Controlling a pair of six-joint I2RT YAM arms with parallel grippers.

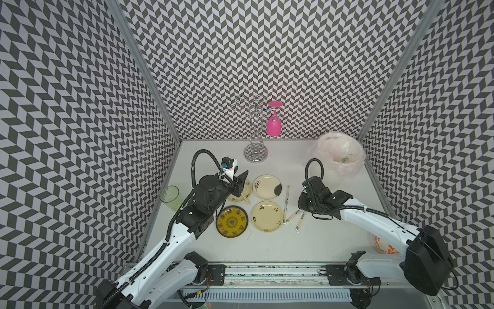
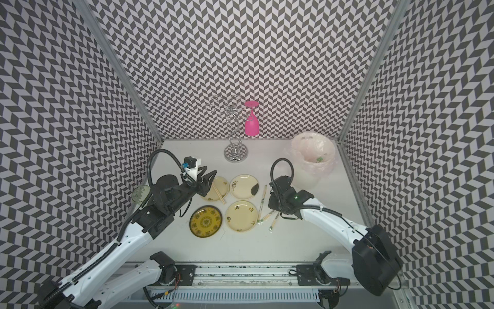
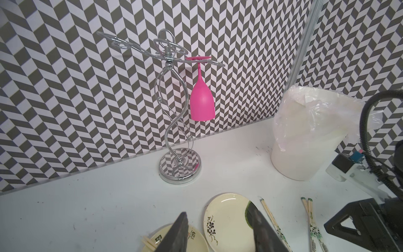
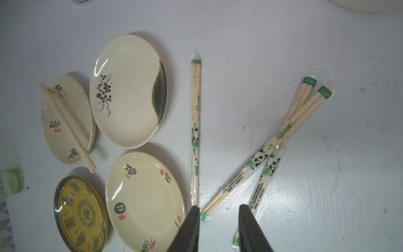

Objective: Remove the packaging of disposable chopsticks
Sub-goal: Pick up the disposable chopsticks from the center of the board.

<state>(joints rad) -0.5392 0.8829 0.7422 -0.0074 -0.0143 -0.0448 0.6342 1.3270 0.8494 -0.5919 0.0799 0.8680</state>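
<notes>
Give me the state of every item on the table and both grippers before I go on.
Straight clear-sleeved wooden chopstick pair: wrapped, lying flat.
Two crossed sleeved pairs: wrapped, overlapping.
Bare wooden chopstick pair: unwrapped, across small cream plate.
Pink plastic wine glass: hanging upside down on chrome rack.
White bagged bin: holds green-marked scrap.
Green translucent cup: upright.
Left gripper: open, empty.
Right gripper: open, empty.

The counter (image 1: 267,246) carried four plates (image 1: 267,218), three pairs of disposable chopsticks (image 4: 195,91) in packaging (image 4: 259,172), a rack (image 1: 255,152), a bin (image 3: 294,157), a green cup (image 1: 170,196).
</notes>
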